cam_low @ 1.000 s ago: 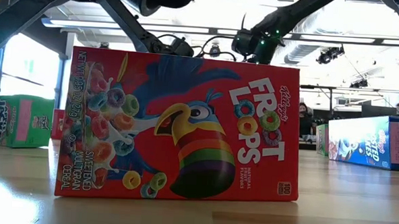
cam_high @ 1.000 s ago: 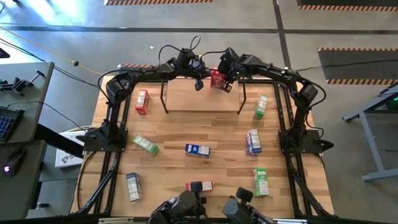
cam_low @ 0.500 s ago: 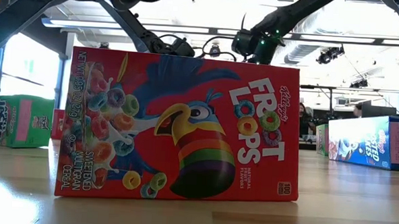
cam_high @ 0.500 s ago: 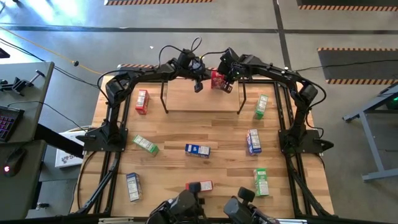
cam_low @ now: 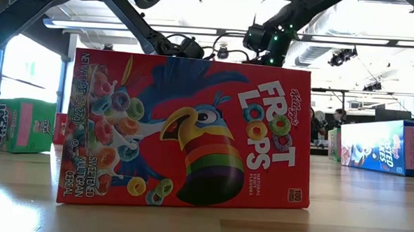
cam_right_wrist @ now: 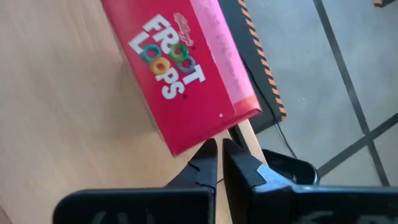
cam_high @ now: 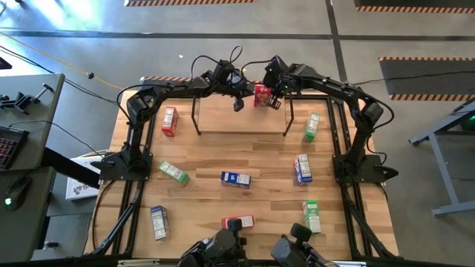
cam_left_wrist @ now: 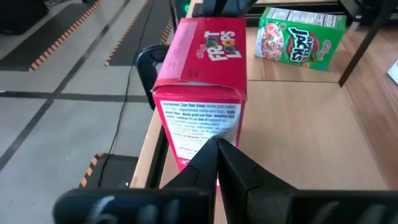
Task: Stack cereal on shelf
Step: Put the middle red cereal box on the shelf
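Nine cereal boxes are what we count from above. One red box sits at the far edge of the table, on the right part of the shelf, a light-wood board with thin black hoop frames at its two ends. We cannot tell from above whether this box stands upright or lies on a side, though both wrist views show its printed top end clearly, and the left one a side panel too.

Eight others lie scattered on the tabletop: a red box at far left, a green box at far right, a green box at middle left, a blue box in the centre, a blue box at middle right, a blue box at near left, a red box at the near edge in the middle, and a green box at near right.

We see both arms reaching to the far edge. Our left gripper hangs over the shelf just left of the red box, and in its wrist view the fingers are pressed together with nothing between them, their tips pointing at the box's white printed panel. Our right gripper is just beside that same box on its right; its fingers are likewise pressed together and empty, their tips close under the box's corner. We cannot tell whether either gripper touches the box.

From table height, the near red box fills most of the picture, lying on its long side.
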Available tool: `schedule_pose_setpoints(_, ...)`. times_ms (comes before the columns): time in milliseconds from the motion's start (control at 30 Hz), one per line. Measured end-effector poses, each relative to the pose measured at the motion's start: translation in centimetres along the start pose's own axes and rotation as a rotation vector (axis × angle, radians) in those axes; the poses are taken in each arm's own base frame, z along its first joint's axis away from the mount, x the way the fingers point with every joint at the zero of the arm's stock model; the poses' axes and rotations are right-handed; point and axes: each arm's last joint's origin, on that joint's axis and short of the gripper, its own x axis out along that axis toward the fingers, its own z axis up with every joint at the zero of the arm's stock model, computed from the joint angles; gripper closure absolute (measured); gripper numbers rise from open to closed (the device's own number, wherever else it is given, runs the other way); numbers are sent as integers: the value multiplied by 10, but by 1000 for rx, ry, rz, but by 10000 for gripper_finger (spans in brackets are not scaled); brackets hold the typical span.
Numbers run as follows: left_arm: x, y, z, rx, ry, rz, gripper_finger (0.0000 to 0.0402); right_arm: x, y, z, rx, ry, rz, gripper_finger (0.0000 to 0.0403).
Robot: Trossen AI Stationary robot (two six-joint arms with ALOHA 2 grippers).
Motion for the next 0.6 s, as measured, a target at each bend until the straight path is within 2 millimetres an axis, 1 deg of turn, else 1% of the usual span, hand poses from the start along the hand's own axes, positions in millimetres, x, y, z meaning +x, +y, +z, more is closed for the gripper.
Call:
schedule_pose_setpoints(233, 1, -2, 4, -7, -29, 7, 399, -17, -3, -3, 15, -16, -27, 400)
schedule_pose_setpoints(400, 4, -5, 6, -12, -34, 1, 399, -41, -6, -5, 21, -68, -40, 400)
schedule_pose_setpoints(500, 5, -7, 9, 2, -58, 4, 399, -55, -5, -4, 25, -148, 38, 400)
schedule_pose_setpoints(600, 5, -8, 10, 11, -64, 0, 399, -59, 1, 2, 8, -247, 167, 402)
